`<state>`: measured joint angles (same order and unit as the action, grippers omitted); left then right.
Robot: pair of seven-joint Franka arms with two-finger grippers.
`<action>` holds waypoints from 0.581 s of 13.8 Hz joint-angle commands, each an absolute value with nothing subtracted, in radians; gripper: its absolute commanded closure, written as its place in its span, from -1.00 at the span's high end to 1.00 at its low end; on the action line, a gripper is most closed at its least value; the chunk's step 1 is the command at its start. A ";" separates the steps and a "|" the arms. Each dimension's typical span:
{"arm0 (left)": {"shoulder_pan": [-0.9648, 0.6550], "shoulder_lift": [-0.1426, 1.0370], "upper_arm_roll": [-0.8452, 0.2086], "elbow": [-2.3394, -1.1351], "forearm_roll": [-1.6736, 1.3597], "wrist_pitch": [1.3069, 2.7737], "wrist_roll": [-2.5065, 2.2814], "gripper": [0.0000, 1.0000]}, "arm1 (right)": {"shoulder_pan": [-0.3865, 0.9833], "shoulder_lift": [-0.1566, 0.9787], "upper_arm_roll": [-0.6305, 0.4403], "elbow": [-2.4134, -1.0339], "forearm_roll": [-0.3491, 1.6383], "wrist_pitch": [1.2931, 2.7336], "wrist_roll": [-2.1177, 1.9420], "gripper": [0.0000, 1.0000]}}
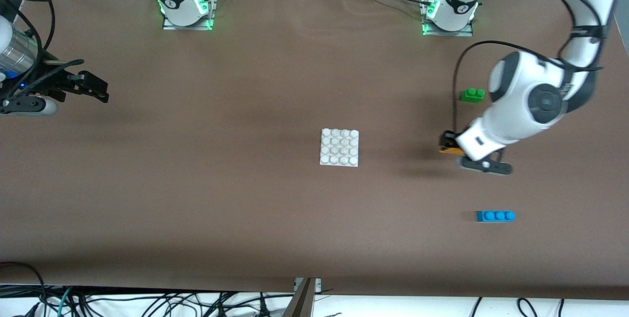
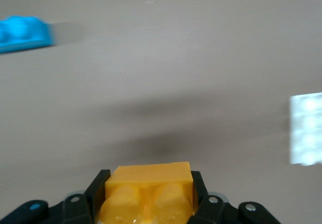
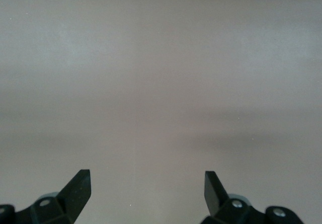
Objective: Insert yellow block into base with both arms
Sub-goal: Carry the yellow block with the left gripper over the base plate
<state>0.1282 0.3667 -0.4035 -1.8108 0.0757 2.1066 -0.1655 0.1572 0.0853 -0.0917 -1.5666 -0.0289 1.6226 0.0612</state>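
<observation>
Worktop [image 1: 196, 199]: brown, flat, with both arm bases along its top edge in the front view.

Base [image 1: 339, 147]: white studded plate, lying flat near the middle of the worktop. Every stud shows bare; nothing is pressed onto it. It also shows at the edge of the left wrist view [image 2: 307, 128].

Yellow block [image 1: 449, 149]: clamped in the left gripper [image 1: 451, 144], over bare worktop between the base and the worktop's edge at the left arm's end, well apart from the base. In the left wrist view the block [image 2: 151, 181] sits between the two black fingers [image 2: 95, 186], which press on its two sides, studs toward the camera. It is well off the surface.

Right gripper [image 1: 91, 88]: at the worktop's edge at the right arm's end, fingers spread wide with nothing between them, as the right wrist view [image 3: 146, 183] confirms. This arm waits.

Green brick [image 1: 472, 95]: on the worktop at the left arm's end, farther from the front camera than the held block.

Blue brick [image 1: 495, 216]: same end, nearer the front camera.

Progress, by judgement: the pick-up looks done. Carrying the block to the base, lining it up on the studs and pressing it down remain, with the right arm likely needed to steady the base.
</observation>
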 commanded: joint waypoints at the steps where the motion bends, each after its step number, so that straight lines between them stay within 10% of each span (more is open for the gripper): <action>1: 0.013 0.457 -0.397 -1.694 0.087 2.085 -0.293 -0.58 | 0.150 0.092 -0.086 -1.543 -0.017 1.603 0.068 1.00; 8: -0.250 0.644 -0.390 -1.500 0.087 2.089 -0.566 -0.57 | 0.150 0.091 -0.086 -1.543 -0.011 1.603 0.069 1.00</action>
